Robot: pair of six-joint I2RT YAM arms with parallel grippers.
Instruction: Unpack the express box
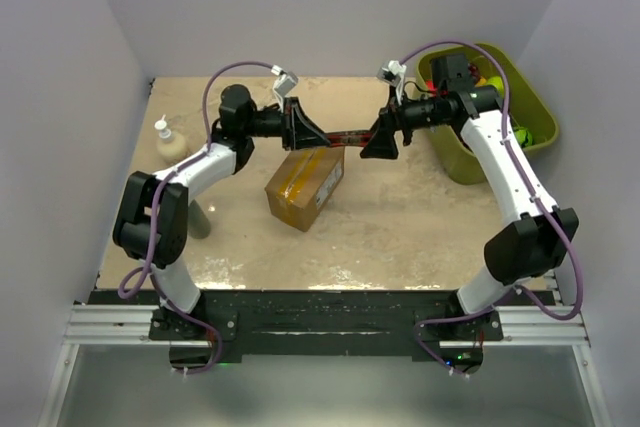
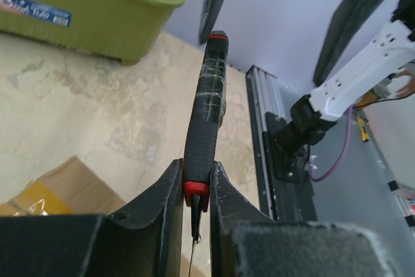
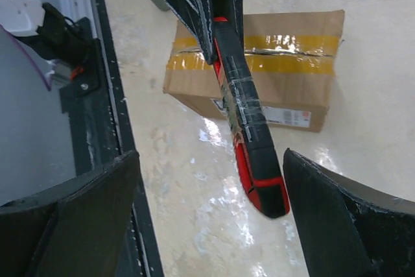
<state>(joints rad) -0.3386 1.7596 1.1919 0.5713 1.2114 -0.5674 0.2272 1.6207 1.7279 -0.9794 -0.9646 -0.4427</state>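
The express box (image 1: 305,185) is a brown carton with yellow tape, lying on the table's middle; its white label shows in the right wrist view (image 3: 259,63). My left gripper (image 1: 305,132) is shut on a black-and-red knife (image 1: 345,134), held above the box. In the left wrist view the fingers (image 2: 196,173) pinch its red blade end and the handle (image 2: 207,102) points away. My right gripper (image 1: 380,142) is open. In its wrist view the gripper (image 3: 209,160) has the knife handle's end (image 3: 259,160) between the fingers, nearer the right one and touching neither.
A green bin (image 1: 490,112) holding small coloured items stands at the back right and also shows in the left wrist view (image 2: 84,11). A soap bottle (image 1: 168,142) and a grey cylinder (image 1: 198,217) stand at the left. White walls enclose the table.
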